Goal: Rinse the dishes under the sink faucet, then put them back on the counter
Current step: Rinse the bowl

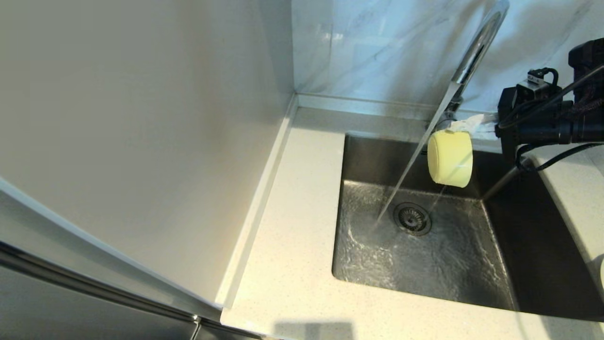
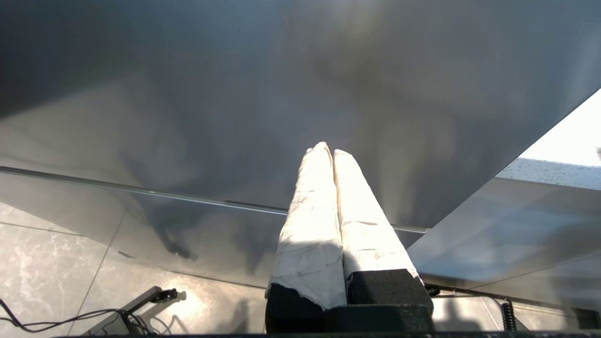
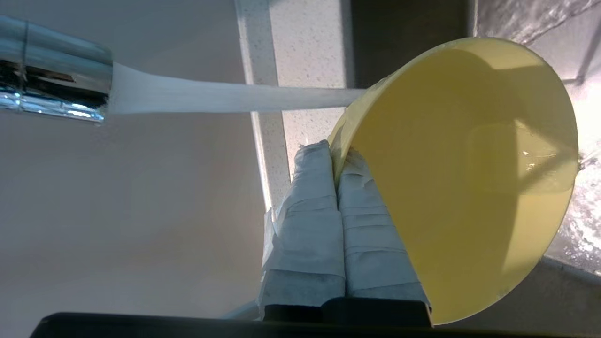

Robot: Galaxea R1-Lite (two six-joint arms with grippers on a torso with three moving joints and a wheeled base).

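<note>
My right gripper is shut on the rim of the pale-yellow bowl, holding it tipped on its side above the back of the steel sink. A thin trickle drains from the bowl toward the basin. The chrome faucet runs a slanted stream that passes just left of the bowl and lands by the strainer drain. In the right wrist view the bowl shows its wet inside, pinched at the rim by the gripper, with the faucet spout beside it. The plate and chopstick are out of view. My left gripper is parked, shut and empty.
The speckled off-white counter lies left of and in front of the sink, and a strip runs along its right. A pale cabinet wall rises at the left; the marble wall stands behind. Water ripples across the basin floor.
</note>
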